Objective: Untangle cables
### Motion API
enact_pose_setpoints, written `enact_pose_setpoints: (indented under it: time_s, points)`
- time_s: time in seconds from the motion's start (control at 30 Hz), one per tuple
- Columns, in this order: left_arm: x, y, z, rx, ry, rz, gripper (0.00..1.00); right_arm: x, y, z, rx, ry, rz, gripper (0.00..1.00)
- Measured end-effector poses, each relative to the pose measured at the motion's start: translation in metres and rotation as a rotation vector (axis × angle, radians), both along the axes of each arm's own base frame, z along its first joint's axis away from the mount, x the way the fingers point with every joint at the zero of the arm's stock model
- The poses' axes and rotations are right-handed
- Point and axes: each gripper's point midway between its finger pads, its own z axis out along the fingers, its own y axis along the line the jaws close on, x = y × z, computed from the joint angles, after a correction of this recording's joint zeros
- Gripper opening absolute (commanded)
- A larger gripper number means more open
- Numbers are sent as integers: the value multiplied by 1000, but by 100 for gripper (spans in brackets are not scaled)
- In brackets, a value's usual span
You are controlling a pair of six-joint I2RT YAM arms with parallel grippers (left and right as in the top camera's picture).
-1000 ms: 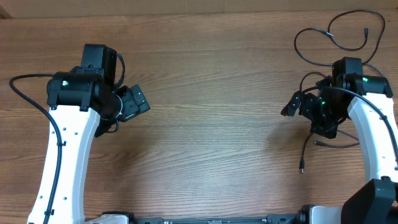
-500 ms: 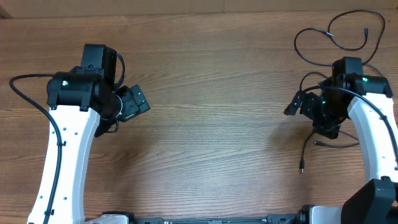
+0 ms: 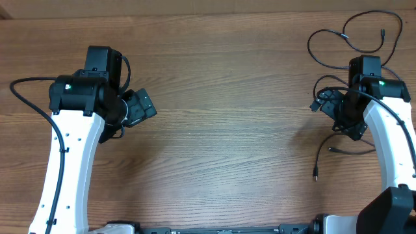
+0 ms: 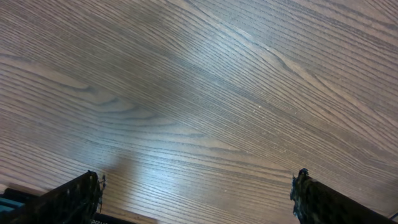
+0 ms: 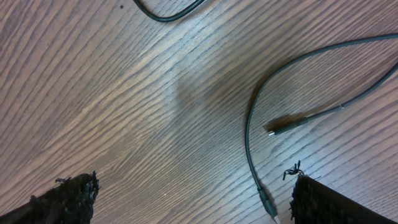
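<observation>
Thin black cables lie loose at the table's right side. One wide loop (image 3: 344, 36) sits at the far right corner. Another cable runs down to a plug end (image 3: 316, 171) near the front. My right gripper (image 3: 321, 101) is open and empty, hovering above these cords. In the right wrist view its fingers (image 5: 193, 196) straddle bare wood, with a curved cable (image 5: 249, 130) ending in a plug (image 5: 267, 202) beside the right finger and a second plug (image 5: 277, 129) further out. My left gripper (image 3: 144, 104) is open and empty over bare table (image 4: 196, 194), far from the cables.
The wooden table (image 3: 221, 136) spans the whole view. Thicker black arm cables hang by the left arm (image 3: 29, 97) and across the right arm (image 3: 374, 101). The table's far edge runs along the top (image 3: 195, 17).
My right gripper has drawn back to the right and slightly toward the far side, closer to the cable loops. The left arm has not moved.
</observation>
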Motion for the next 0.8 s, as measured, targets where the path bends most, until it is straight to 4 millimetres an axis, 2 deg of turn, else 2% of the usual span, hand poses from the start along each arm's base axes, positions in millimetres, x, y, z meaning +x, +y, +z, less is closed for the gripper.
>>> enact_pose_setpoints:
  time_s: [0.13,0.33,0.43,0.57,0.7,0.8]
  points:
    - [0,0,0,0,0,0,100,-1,-1,0,-5,3,-9,100]
    - [0,0,0,0,0,0,100,-17,7,-2,34,65,8,100]
    - [0,0,0,0,0,0,99,-24,9,4,42,71,11,100]
    - [0,0,0,0,0,0,100,-36,17,38,35,-31,33,100]
    - [0,0,0,0,0,0,100,-54,45,71,36,-140,130,100]
    - [0,0,0,0,0,0,100,-69,67,87,48,-189,211,100]
